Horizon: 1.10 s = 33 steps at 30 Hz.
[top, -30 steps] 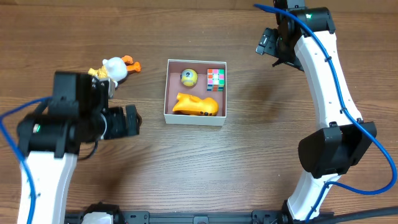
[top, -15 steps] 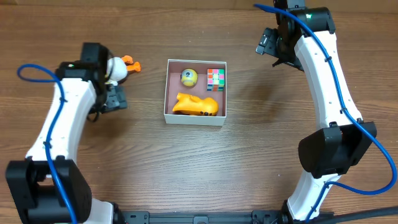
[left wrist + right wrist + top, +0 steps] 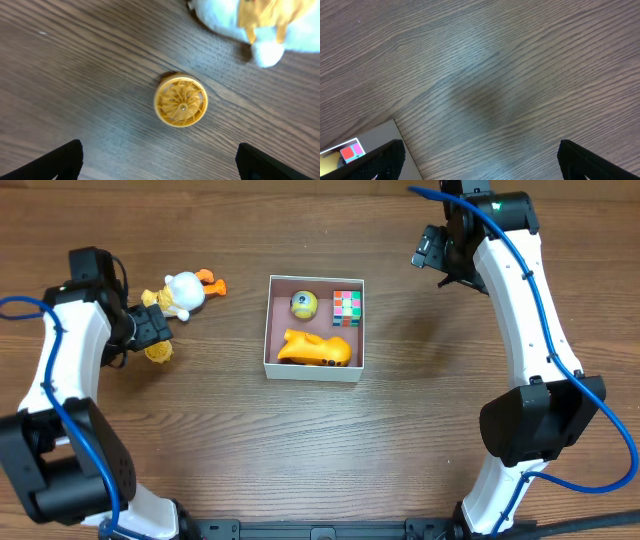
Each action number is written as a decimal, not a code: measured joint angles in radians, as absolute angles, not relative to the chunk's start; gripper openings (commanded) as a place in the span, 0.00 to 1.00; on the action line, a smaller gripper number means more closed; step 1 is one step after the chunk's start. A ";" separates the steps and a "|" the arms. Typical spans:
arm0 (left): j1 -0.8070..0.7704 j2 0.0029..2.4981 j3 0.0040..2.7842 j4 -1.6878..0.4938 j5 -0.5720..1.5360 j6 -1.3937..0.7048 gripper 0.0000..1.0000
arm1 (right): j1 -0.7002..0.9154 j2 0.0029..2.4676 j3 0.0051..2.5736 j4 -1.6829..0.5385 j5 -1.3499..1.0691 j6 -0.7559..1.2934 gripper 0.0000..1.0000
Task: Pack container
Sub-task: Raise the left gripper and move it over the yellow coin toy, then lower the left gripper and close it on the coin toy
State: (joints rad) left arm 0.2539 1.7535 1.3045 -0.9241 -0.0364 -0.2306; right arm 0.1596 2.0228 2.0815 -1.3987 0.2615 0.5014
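disc [image 3: 180,100], small, yellow, finned like a fan wheel, flat on desk [image 3: 75,75] just ahead of left pincer [image 3: 150,328], centred betw. its fingers [image 3: 65,159]. round, so no long axis to line up with. left pincer spread wide, nothing held. duck [image 3: 185,290], white w/ orange bits, just beyond disc, near but apart from it. container [image 3: 312,371] well apart to left pincer's right, past the duck. right pincer [image 3: 440,252] also wide open & empty, container near on its left, only a box corner at edge of its wrist view. left arm far nearer both loose toys. probably next: straight drop onto disc, close, carry right to container. count: 1 container; 3 toys inside: ball [image 3: 304,304], colour cube [image 3: 347,308], yellow toy [image 3: 315,348]; 2 toys outside: disc, duck; 2 pincers.
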 measured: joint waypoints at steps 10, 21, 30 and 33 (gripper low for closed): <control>0.248 1.863 1.304 -0.909 -0.021 -0.224 0.99 | 0.160 2.023 2.082 -1.398 0.261 0.501 1.00; 0.196 1.907 1.304 -0.833 -0.014 -0.201 0.94 | 0.160 2.023 2.082 -1.398 0.262 0.501 1.00; 0.189 1.917 1.304 -0.833 -0.014 -0.199 0.91 | 0.160 2.023 2.082 -1.399 0.262 0.501 1.00; 0.189 1.947 1.304 -0.841 -0.014 -0.199 0.88 | 0.160 2.023 2.082 -1.399 0.262 0.501 1.00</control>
